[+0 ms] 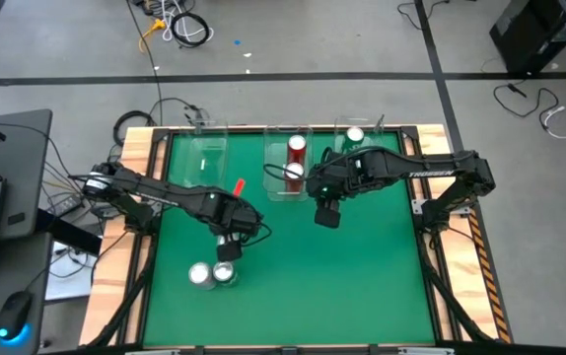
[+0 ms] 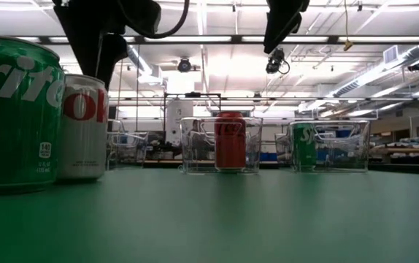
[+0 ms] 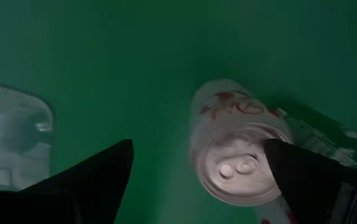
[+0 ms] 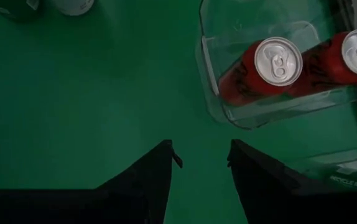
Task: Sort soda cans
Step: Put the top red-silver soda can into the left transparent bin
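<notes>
left end effector (image 1: 228, 240): above the silver can (image 3: 241, 146), fingers spread wide to either side of its top, nothing held; hangs over the can pair on the near-left of the desk (image 1: 362, 286)
right end effector (image 1: 326, 215): just in front of the middle bin (image 1: 287, 168), fingers part open, empty, waiting
silver can: upright on the desk, touching or just beside the green can (image 1: 200, 275); in the low view both stand close together at the left
red cans (image 4: 262, 70): two, both inside the middle bin
second green can (image 2: 304, 146): inside the right-hand bin (image 1: 357, 138), right of the middle bin
left bin (image 1: 207, 148): left of the middle bin, looks empty
sixth can: not seen
step (judged): left arm lining up a grasp on the silver can
risk: green can stands so close that a finger coming down may clip it and tip it over
risk: grasp off-centre on the rim, can may slip or topple
risk: right arm near the middle bin, carry path to the bins could cross it
</notes>
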`<state>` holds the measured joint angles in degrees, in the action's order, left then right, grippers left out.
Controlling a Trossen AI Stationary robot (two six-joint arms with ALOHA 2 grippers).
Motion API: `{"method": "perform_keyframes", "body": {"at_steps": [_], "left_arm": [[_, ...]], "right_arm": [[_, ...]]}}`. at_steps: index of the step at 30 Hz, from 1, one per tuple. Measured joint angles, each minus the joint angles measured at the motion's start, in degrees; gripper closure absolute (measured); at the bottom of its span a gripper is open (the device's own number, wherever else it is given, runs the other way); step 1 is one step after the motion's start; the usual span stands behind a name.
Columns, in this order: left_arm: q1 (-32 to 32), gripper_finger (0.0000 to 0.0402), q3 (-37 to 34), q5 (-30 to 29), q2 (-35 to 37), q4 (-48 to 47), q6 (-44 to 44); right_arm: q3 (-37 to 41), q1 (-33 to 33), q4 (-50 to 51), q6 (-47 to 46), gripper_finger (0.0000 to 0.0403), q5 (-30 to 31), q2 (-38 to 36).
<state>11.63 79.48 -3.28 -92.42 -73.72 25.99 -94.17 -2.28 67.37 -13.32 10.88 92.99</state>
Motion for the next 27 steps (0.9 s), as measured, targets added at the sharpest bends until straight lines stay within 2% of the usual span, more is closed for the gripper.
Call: {"method": "perform_keyframes", "body": {"at_steps": [3, 5, 21, 27], "left_arm": [[0.0, 0.0029, 0.0, 4.9, 0.0, -0.3, 0.1], [0.1, 0.0029, 0.0, 6.0, 0.0, -0.6, 0.1], [0.0, 0.0029, -4.7, 5.4, 0.1, 1.4, -0.2], [-0.1, 0.003, -8.1, 5.4, 0.1, 6.7, -2.6]], "right_arm": [[0.0, 0.0, 0.0, 0.0, 0.0239, -0.5, 0.0], [0.0, 0.0, 0.0, 0.2, 0.0243, -0.5, 0.0], [0.0, 0.0, 0.3, 0.0, 0.0264, -0.7, 0.0], [0.0, 0.0, -0.1, 0.0, 0.0257, -1.8, 0.0]]}}
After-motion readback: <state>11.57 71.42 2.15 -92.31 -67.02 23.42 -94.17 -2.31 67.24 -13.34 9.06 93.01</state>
